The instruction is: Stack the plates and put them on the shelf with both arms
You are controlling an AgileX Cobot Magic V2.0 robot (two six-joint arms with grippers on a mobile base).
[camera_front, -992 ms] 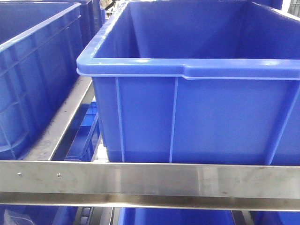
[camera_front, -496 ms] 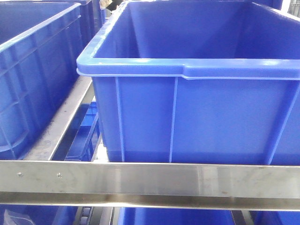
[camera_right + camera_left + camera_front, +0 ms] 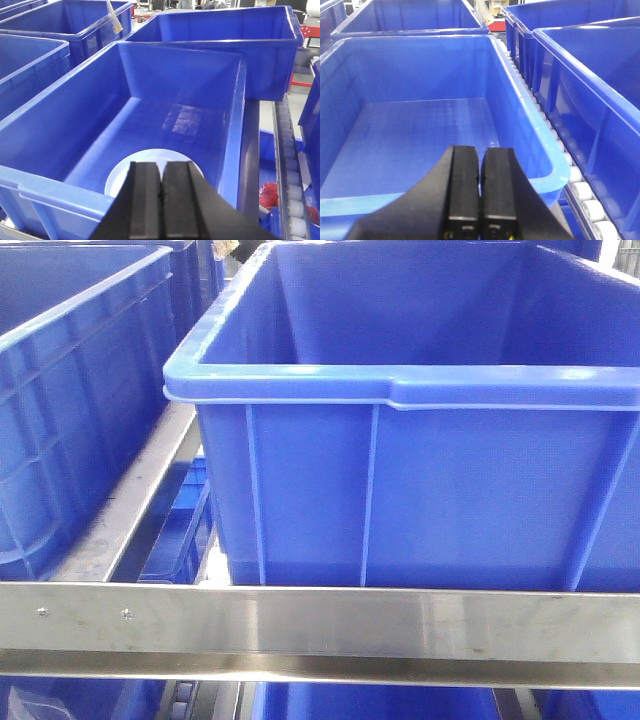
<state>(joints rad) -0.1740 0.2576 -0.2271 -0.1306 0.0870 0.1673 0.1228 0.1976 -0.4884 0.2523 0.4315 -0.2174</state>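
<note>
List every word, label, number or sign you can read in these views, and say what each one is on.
None can be read.
Blue bins: plain walls and rims, no labels.
Steel shelf rail: bare metal, only two screws.
Plate in the bin: plain white.
Left tool and right tool: black, unmarked.
Background clutter in the right wrist view: too blurred to read.

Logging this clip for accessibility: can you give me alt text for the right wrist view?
The shut right gripper hovers over a deep blue bin with a pale round plate lying flat on its floor. More blue bins stand behind; a roller track runs along the right.
</note>
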